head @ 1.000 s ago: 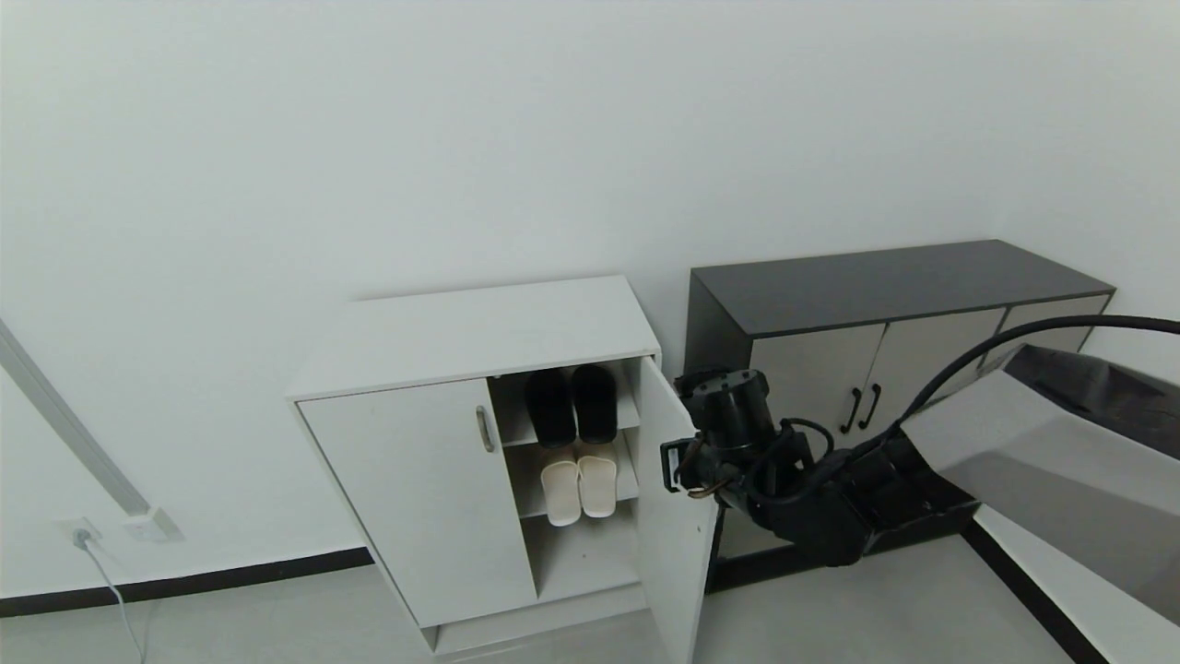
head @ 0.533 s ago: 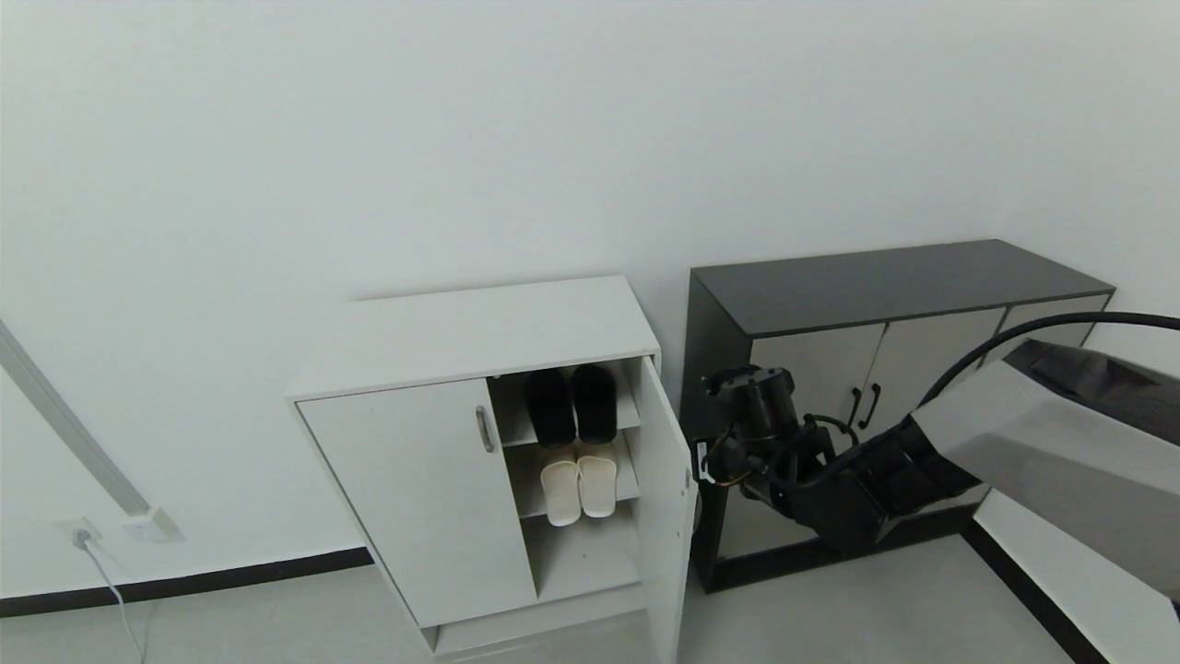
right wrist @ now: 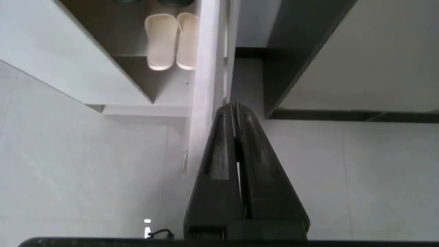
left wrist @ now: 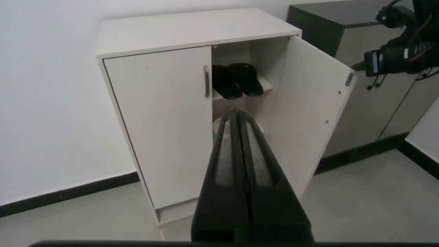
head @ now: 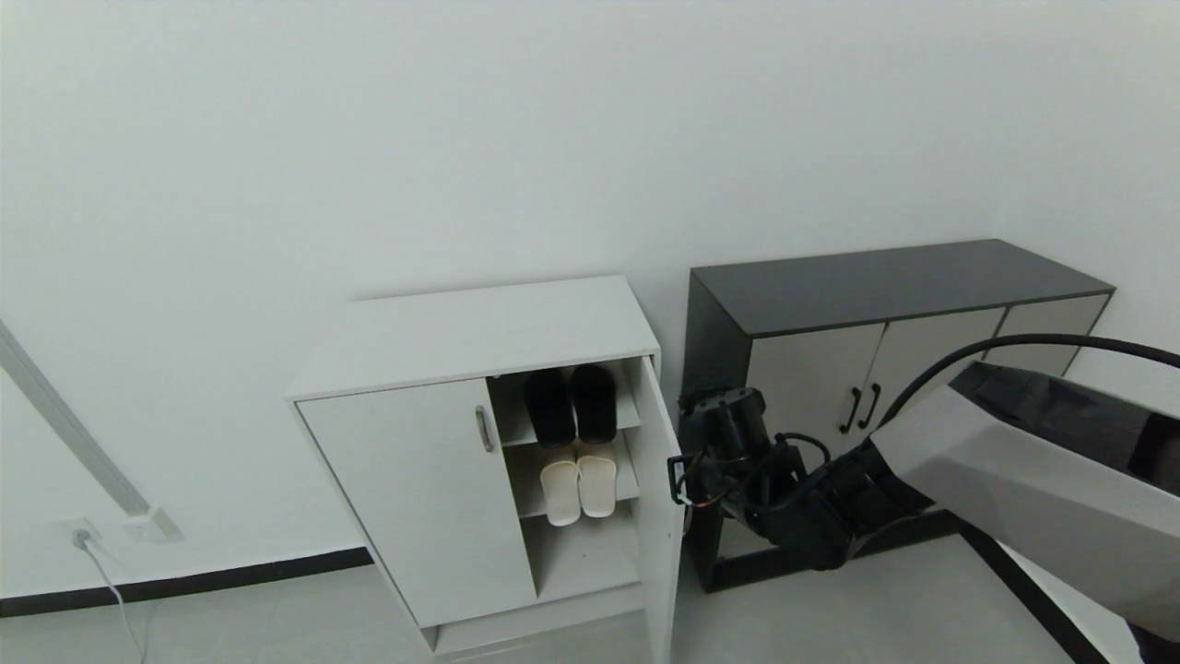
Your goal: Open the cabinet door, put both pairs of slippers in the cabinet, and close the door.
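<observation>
Right wrist view shows the right gripper with its two fingers pressed together and nothing between them. Its tip is just beside the free edge of the open door, on the outer side of it. Whether it really touches the panel I cannot tell. In the head view this gripper is near the top of the door, between the door and the dark sideboard that stands to the right of the cabinet. The left gripper is also closed and empty. It is held well apart from the cabinet and points at its front, where the two doors meet. The right door stands wide open, about square to the front, while the left door is shut. Inside, the black slippers lie side by side on the upper shelf and fill most of its width. The white slippers lie in the same way on the middle shelf, directly under them, with their front ends at the front edge of the shelf. The lowest compartment has nothing in it that I can see. So, as I judge it, opening the door and putting in both pairs are already done, and only the closing is left. The right gripper seems well placed for this, because a push against the outer face would swing the door toward the cabinet.
</observation>
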Robot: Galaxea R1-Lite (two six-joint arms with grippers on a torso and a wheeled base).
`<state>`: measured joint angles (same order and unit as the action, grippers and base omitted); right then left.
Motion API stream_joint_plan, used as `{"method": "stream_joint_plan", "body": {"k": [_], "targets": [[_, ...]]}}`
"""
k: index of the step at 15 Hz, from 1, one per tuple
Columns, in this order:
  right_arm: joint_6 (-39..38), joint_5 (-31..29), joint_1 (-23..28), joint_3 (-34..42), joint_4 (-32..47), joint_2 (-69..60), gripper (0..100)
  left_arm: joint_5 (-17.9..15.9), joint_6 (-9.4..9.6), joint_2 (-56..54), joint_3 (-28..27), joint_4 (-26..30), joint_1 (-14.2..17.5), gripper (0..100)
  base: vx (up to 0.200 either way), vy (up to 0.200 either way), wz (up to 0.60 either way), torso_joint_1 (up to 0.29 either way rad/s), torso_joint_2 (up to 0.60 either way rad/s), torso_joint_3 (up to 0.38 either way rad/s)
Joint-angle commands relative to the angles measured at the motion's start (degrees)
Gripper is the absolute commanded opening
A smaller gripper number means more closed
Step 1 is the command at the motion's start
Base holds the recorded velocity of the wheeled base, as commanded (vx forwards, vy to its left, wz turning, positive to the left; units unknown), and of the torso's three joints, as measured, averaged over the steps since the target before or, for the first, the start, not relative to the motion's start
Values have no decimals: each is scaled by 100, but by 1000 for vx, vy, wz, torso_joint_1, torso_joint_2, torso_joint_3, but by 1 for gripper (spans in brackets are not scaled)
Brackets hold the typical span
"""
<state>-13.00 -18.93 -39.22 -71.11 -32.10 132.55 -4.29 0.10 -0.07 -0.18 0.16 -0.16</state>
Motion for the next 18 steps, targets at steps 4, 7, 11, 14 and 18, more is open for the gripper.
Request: {"method": "stream_joint_plan", "body": {"k": [4, 7, 11, 14, 18], "targets": [[-133, 188, -666, 123, -33, -511, 0, -2, -1, 7, 1, 2, -2, 0, 0, 0, 0, 0, 0, 0], [-247, 707, -807, 510, -156, -1020, 0, -2, -1, 7, 1, 2, -2, 0, 0, 0, 0, 0, 0, 0], [-142, 724, -763, 774, -262, -1267, 0, -2, -1, 7, 1, 2, -2, 0, 0, 0, 0, 0, 0, 0], [-124, 724, -798, 818, -332, -1205, 0, -2, -1, 7, 1, 2, -2, 0, 0, 0, 400, 2, 0, -2], [-133, 742, -798, 844, -332, -1196, 0, -2, -1, 7, 1, 2, -2, 0, 0, 0, 600, 1, 2, 1]]}}
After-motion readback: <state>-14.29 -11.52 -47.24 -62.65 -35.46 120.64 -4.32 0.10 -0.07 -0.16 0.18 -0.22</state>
